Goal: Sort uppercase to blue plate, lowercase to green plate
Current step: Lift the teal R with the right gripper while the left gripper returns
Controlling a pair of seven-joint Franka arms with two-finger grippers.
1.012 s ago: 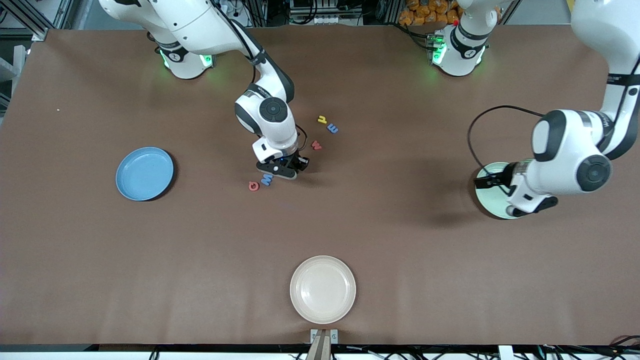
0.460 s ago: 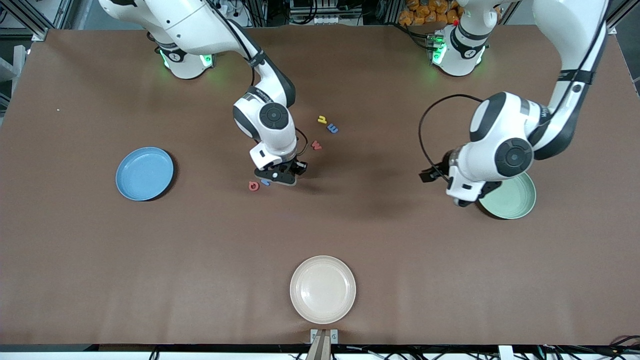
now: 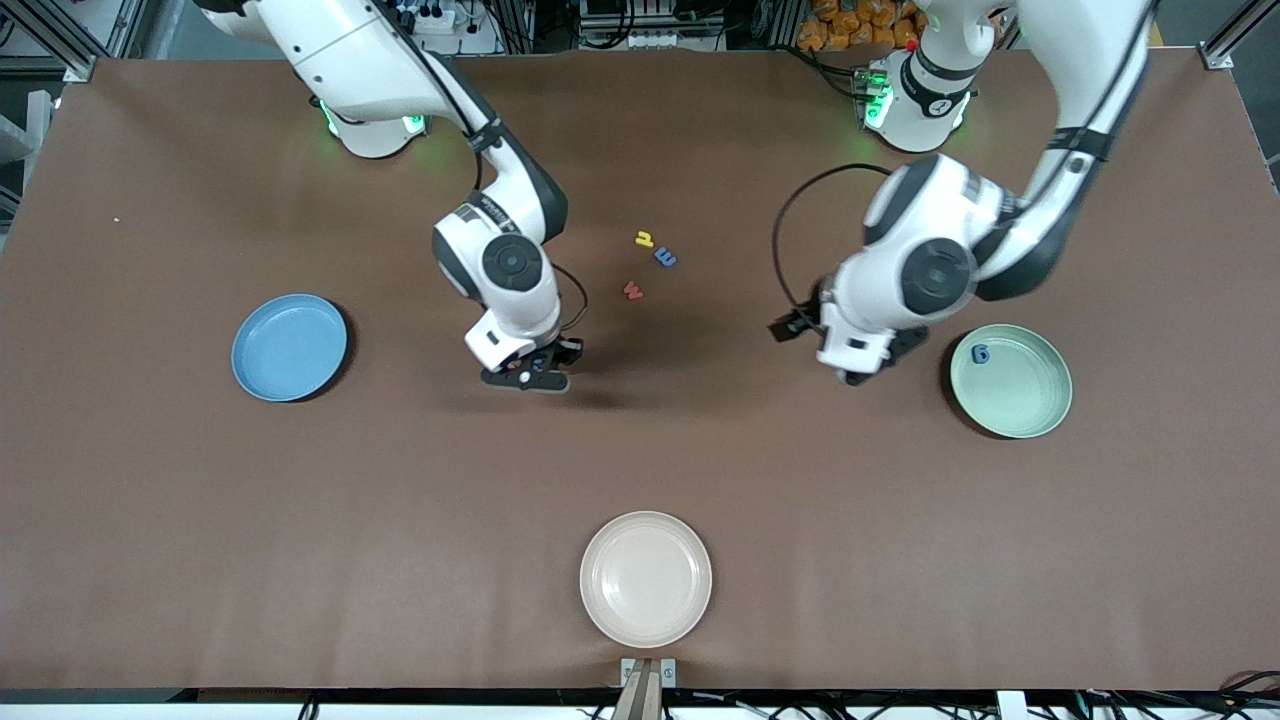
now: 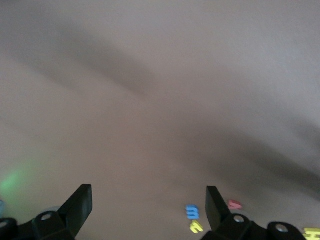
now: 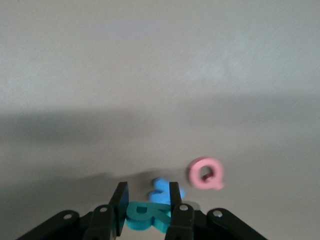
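Observation:
My right gripper is shut on the green R, just over the blue W. The red Q lies beside the W. In the front view that gripper hides all three. My left gripper is open and empty over bare table between the green plate and the loose letters. A blue g lies in the green plate. The yellow h/n, blue m and red w lie mid-table. The blue plate holds nothing. A yellow letter shows at the left wrist view's edge.
A cream plate sits near the table's front edge, nearest the front camera. The brown table is bare between the plates.
My left arm swung from over the green plate toward the table's middle, uncovering the blue g in the plate. My right gripper shifted over the red Q and blue W.

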